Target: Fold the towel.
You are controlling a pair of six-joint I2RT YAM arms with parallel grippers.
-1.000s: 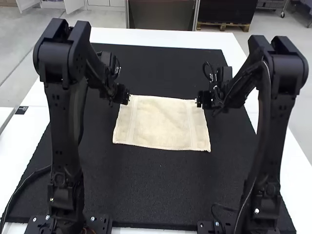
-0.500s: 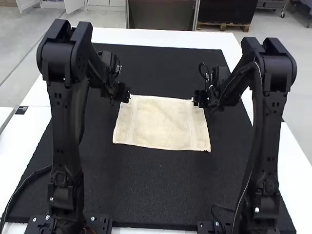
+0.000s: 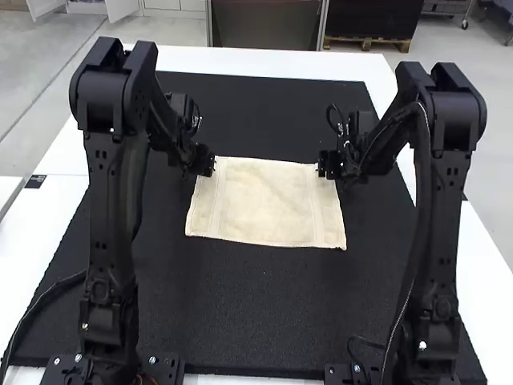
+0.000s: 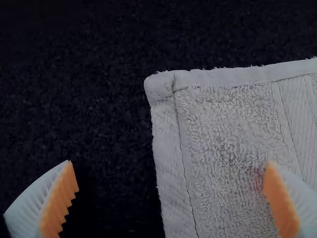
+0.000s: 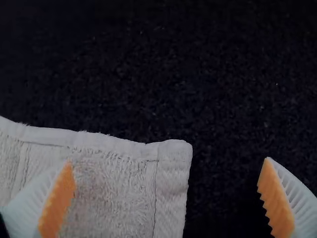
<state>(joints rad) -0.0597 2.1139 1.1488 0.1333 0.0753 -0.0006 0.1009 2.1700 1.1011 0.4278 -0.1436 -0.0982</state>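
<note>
A cream towel [image 3: 268, 204] lies spread on the black mat between the arms. At its far left corner is my left gripper [image 3: 210, 166]; my right gripper [image 3: 322, 164] is at the far right corner. In the left wrist view the open left gripper [image 4: 171, 198] has one finger over the towel [image 4: 223, 139] and the other over bare mat, the side edge between them. The right wrist view has the right gripper [image 5: 166, 198] likewise open, its fingers on both sides of the side edge of the towel [image 5: 119, 173].
The black mat [image 3: 248, 313] covers most of the white table [image 3: 248, 60]. Both arms rise from the near edge, one on each side of the towel. A cable runs along the mat's near left side.
The right gripper has moved slightly left at the towel's far right corner, then stayed there. The left arm has shifted slightly right and its gripper slightly nearer. The towel lies as before.
</note>
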